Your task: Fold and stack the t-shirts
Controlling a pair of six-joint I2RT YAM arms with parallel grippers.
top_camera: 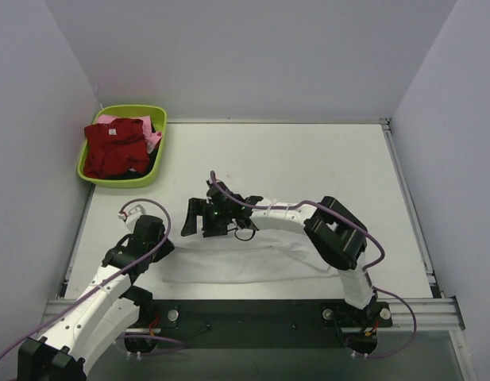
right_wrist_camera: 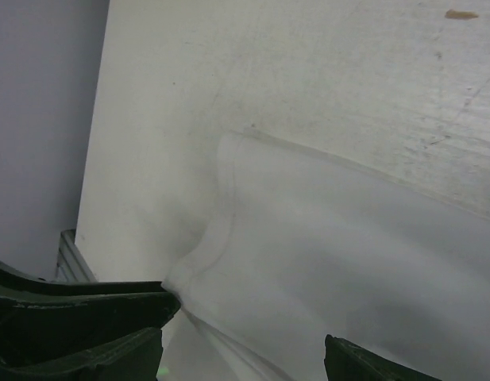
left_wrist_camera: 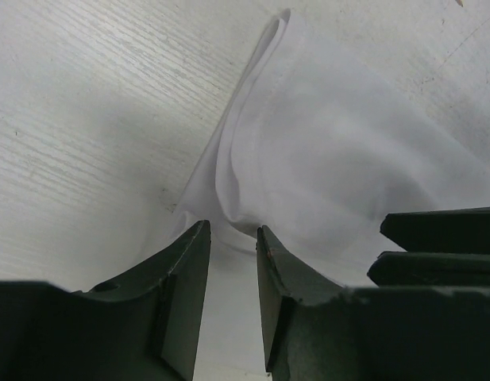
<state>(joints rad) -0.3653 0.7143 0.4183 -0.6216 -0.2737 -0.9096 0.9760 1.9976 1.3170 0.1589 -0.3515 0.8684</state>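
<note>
Fabric: large plain white cloth t-shirt (top_camera: 252, 263) on the pale bench (top_camera: 308, 159).
Left end effector (left_wrist_camera: 233, 234) narrow astride its fold, grip unclear; right end effector (right_wrist_camera: 252, 321) wide above it.

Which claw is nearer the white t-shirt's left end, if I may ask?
Left: left claw straddles the white t-shirt's fold there; right claw sits farther right, at its far edge.
</note>
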